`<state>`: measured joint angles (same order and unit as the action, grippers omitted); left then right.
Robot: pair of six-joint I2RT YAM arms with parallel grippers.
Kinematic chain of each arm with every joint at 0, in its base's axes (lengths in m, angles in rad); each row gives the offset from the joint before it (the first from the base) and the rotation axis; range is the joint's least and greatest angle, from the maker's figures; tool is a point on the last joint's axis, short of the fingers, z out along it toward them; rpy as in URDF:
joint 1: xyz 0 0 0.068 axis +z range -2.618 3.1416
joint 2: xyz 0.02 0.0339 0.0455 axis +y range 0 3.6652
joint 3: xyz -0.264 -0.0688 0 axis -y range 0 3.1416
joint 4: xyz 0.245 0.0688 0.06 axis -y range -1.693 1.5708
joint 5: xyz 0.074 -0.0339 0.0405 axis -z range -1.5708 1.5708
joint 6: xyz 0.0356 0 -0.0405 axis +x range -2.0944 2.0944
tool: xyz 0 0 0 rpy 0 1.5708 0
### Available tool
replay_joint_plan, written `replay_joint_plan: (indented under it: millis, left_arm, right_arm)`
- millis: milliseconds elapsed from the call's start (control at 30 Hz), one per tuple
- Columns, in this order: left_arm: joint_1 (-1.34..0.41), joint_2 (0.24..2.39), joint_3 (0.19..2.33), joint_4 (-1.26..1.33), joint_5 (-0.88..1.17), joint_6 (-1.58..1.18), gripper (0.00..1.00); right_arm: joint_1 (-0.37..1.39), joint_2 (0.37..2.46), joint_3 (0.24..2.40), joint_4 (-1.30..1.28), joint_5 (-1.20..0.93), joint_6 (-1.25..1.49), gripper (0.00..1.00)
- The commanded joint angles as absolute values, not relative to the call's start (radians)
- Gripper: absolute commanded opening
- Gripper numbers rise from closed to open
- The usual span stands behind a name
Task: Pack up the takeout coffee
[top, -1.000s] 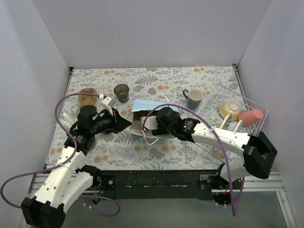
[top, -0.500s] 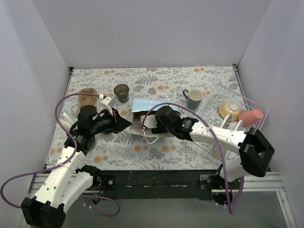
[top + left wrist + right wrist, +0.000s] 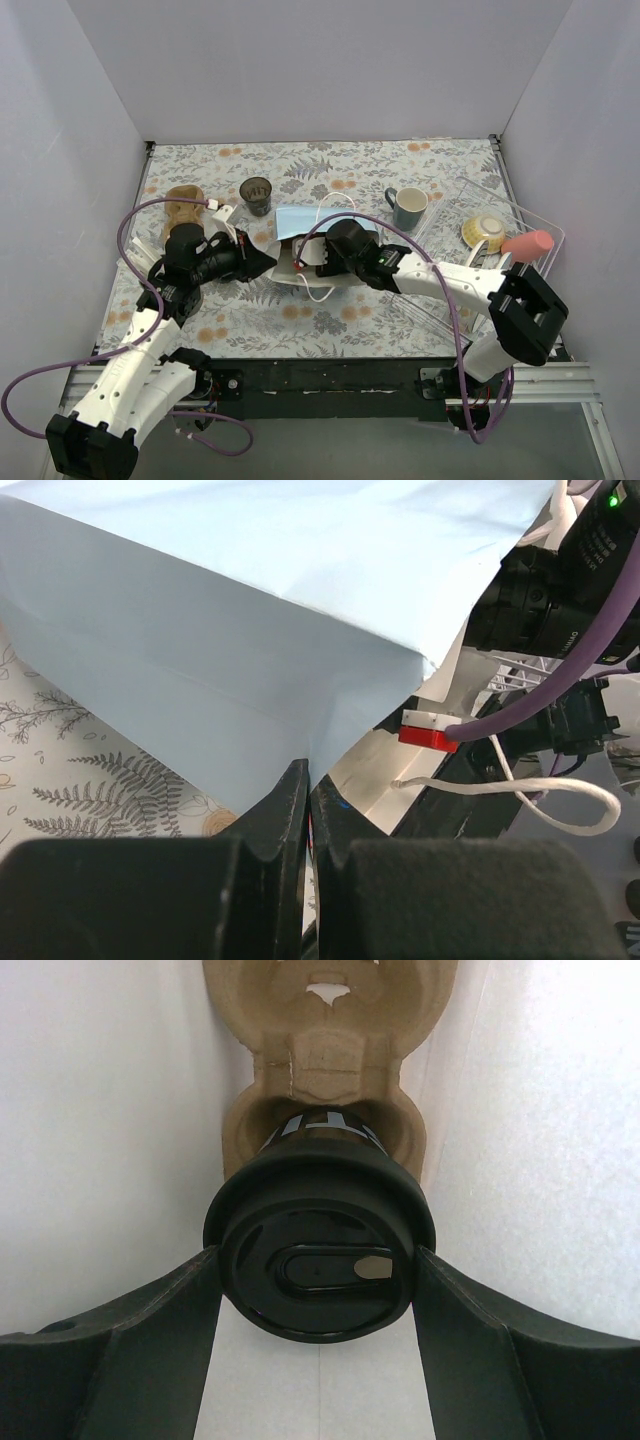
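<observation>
Right claw (image 3: 318, 1257), spread wide, clasps the takeout coffee (image 3: 318, 1210) by its round, glossy black plastic lid inside the light-blue paper bag (image 3: 250, 630). The cup sits in 1 well of a moulded brown pulp carrier (image 3: 330, 1040). Grey lettering on the cup is cut off and unreadable. Left claw (image 3: 308, 810) is pinched tight on the bag's left edge.

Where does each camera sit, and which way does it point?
Top: above and behind the arms, looking down on the table; both arms show.
Left wrist: on the left arm, looking along its shut left claw pinching the blue bag.
Right wrist: peering inside the bag at the takeout coffee clasped by the right claw.
Top and left wrist share the bag.
</observation>
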<state>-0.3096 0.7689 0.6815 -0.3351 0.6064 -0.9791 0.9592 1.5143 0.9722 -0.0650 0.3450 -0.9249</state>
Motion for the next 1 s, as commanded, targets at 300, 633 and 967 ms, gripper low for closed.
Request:
replay_joint_plan:
  millis: [300, 633, 967]
  left_arm:
    - [-0.308, 0.759, 0.663, -0.314, 0.638, -1.068, 0.0]
    - [-0.307, 0.764, 0.653, -0.296, 0.643, -1.112, 0.0]
    - [-0.307, 0.762, 0.644, -0.299, 0.635, -1.117, 0.0]
  right_arm:
    - [0.937, 1.604, 0.965, 0.135, 0.391, -0.899, 0.29]
    - [0.937, 1.652, 0.997, 0.172, 0.414, -0.828, 0.34]
    - [0.927, 1.684, 0.999, 0.21, 0.416, -0.808, 0.36]
